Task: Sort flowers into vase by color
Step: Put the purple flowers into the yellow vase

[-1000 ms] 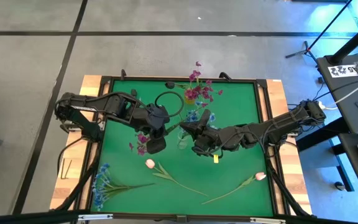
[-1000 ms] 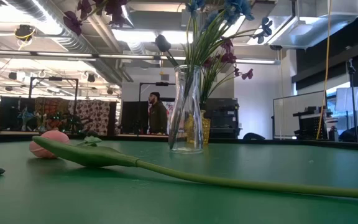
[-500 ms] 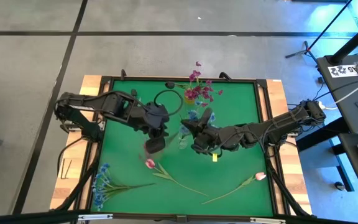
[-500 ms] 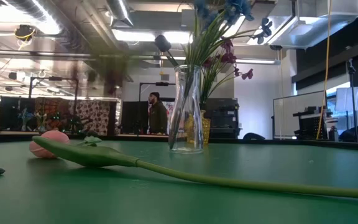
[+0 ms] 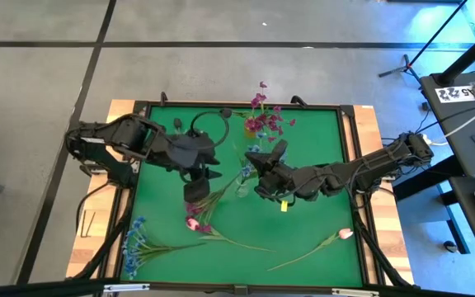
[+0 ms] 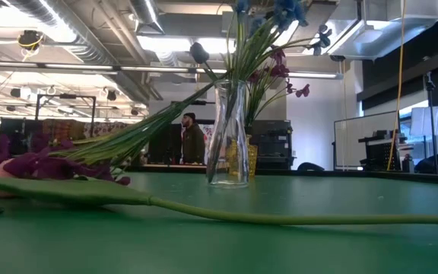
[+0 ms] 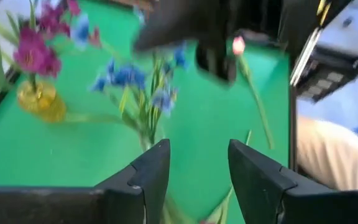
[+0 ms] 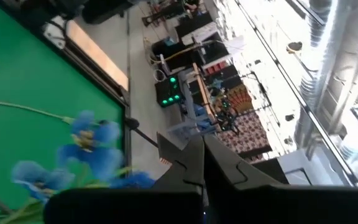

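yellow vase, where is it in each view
high: yellow vase, far centre of the mat
low: just behind the clear vase
left wrist: holding magenta flowers, beside the blue flowers
right wrist: not in it
landmark: clear vase with blue flowers

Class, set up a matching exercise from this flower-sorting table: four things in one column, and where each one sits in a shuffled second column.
Things:
1. blue spray
2. magenta spray
3. clear vase
4. yellow vase

Places:
A. mid-table, holding blue flowers
B. near the far edge, holding magenta flowers
C. lying at the near left corner
D. blossoms on the mat by the left end effector, stem leaning on the clear vase

Pairs: 1-C, 2-D, 3-A, 4-B
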### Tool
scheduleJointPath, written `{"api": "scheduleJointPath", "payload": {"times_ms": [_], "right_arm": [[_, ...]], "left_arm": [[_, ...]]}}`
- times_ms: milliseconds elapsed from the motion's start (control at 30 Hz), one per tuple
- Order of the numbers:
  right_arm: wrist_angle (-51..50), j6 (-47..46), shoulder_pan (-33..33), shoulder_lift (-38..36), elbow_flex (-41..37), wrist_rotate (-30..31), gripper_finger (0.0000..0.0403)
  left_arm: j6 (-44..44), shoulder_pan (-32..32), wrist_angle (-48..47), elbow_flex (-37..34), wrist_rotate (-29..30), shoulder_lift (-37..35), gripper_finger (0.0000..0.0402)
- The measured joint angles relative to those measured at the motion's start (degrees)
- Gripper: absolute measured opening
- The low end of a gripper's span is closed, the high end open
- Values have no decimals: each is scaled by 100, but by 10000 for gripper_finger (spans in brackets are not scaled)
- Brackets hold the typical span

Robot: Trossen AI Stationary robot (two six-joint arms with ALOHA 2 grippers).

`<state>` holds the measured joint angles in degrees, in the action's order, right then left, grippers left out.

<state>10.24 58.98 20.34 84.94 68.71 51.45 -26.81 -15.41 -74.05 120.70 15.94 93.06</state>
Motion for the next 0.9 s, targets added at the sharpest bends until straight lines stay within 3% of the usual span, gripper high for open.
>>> {"api": "scheduleJointPath", "payload": {"times_ms": [267,567,733,900], "right_arm": [[35,-24,472,-720,0,255,1],[-129,-369,917,-1307,0,434,1],[-139,-384,986,-1363,0,506,1],[-179,-480,964,-1363,0,512,1]], "left_arm": [[-589,-492,-274,-751,706,3,157],[-1660,-764,116,-3003,1257,11,157],[-1817,-664,1192,-4294,951,11,157],[-1804,-483,2453,-5001,785,11,161]]}}
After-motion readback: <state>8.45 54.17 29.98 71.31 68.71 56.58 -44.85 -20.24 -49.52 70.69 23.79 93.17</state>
